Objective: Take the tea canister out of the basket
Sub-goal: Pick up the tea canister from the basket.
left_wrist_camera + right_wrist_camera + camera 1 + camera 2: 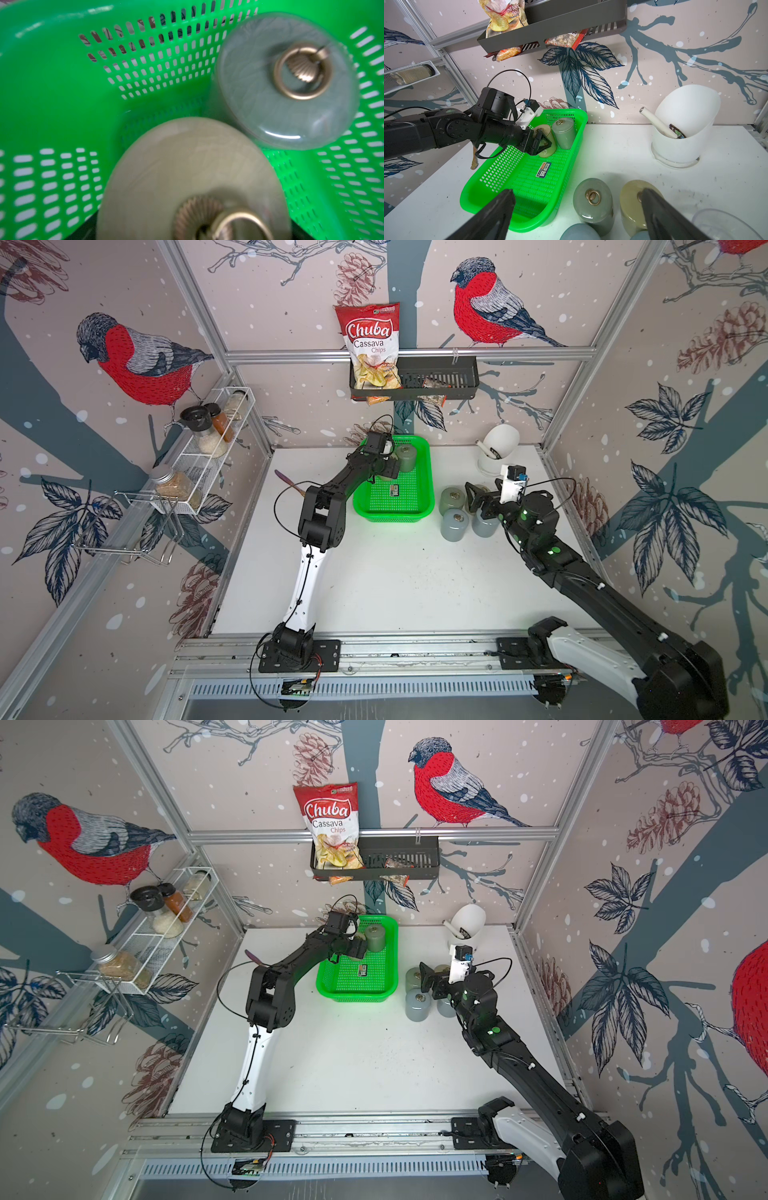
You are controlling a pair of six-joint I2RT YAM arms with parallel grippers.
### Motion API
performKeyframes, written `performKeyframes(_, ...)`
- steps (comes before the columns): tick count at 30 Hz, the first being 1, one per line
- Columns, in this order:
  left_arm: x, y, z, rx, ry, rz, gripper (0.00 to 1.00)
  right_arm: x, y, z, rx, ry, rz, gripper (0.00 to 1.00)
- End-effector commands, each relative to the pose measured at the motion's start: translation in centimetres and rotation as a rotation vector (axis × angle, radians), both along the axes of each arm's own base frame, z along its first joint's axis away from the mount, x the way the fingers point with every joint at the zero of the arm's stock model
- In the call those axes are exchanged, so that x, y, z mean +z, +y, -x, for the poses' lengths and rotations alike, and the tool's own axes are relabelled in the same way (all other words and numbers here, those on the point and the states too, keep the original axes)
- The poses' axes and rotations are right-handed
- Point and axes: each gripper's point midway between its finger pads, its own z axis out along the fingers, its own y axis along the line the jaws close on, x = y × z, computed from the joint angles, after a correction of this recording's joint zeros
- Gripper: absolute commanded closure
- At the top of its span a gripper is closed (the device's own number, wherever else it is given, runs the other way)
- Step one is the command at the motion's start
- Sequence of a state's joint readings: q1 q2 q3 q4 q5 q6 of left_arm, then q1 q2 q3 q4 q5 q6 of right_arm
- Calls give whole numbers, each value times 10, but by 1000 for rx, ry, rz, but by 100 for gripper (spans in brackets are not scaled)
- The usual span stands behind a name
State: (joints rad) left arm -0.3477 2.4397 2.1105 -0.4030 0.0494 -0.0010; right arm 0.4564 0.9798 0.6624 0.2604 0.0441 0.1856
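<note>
Bright green perforated plastic basket (pixel 392 515) holds a grey-green canister (pixel 406 456) and a tilted beige canister (pixel 549 135) between the left gripper's open jaws; right gripper (pixel 577 193) gapes empty.

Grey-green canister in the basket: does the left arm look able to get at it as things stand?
Probably not yet: the left gripper is occupied around the beige canister beside it. Otherwise the grey-green canister stands uncovered in the basket.

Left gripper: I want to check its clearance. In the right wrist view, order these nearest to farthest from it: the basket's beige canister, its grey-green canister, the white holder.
1. beige canister: between the jaws of the left gripper, in the basket.
2. grey-green canister: right beside it, same basket.
3. white holder: on the table by the wall, outside the basket.
</note>
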Motion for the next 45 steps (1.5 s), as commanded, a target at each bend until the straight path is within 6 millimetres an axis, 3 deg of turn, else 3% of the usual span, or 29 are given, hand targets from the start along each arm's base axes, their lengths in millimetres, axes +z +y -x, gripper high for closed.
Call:
performKeyframes(1,28,2,-7,26,-71,21,7,17,1,-1,1,-52,-24,0)
performKeyframes(5,44,0,-7,16,-95,34,7,16,2,-2,4,-51,-23,0)
performKeyframes(8,43,3,-9,21,-96,12,7,16,3,-2,7,-49,-25,0)
performKeyframes(25,16,-1,-6,0,-37,-18,6,14,1,-1,-1,-42,-24,0)
performKeyframes(45,9,1,-10,13,-28,-38,10,10,1,-1,-2,-35,-20,0)
